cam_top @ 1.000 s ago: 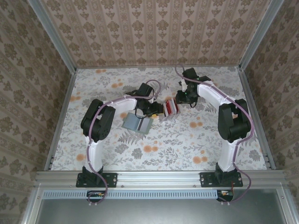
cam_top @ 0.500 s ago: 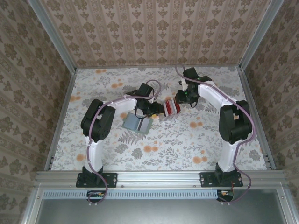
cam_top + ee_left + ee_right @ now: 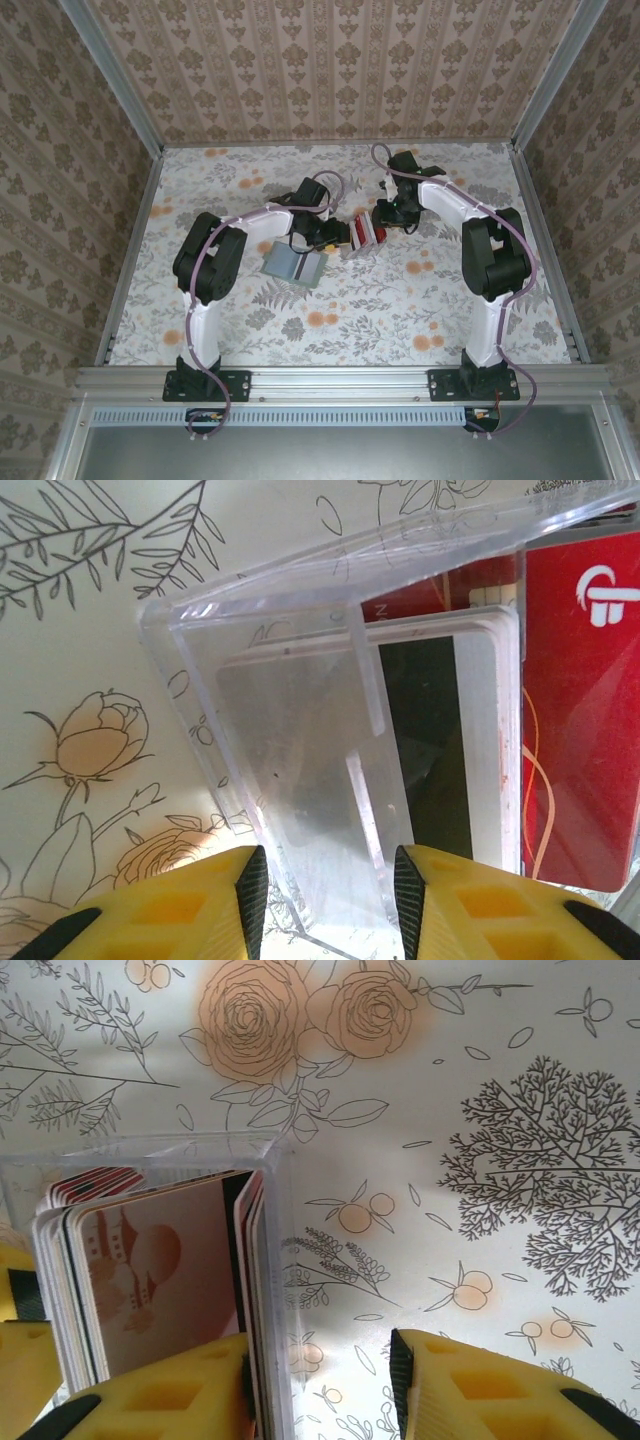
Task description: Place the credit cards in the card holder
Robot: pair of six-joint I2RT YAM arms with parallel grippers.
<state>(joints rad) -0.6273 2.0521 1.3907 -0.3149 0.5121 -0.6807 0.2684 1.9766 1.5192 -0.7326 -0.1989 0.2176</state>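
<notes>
Extraction step, seemingly: left gripper point(image 3: 330, 880) pinches the clear case point(image 3: 290, 740) of credit cards point(image 3: 580, 730); right gripper point(image 3: 320, 1360), spread at the case's corner, should next nip one.

Credit cards point(image 3: 580, 730) partly beyond right edge

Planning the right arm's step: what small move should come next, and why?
Probably slide the right gripper sideways until its open jaws straddle the stacked red and white credit cards; now one finger stands over the cards, the other over bare tablecloth beside the clear plastic case that the left gripper grips.
</notes>
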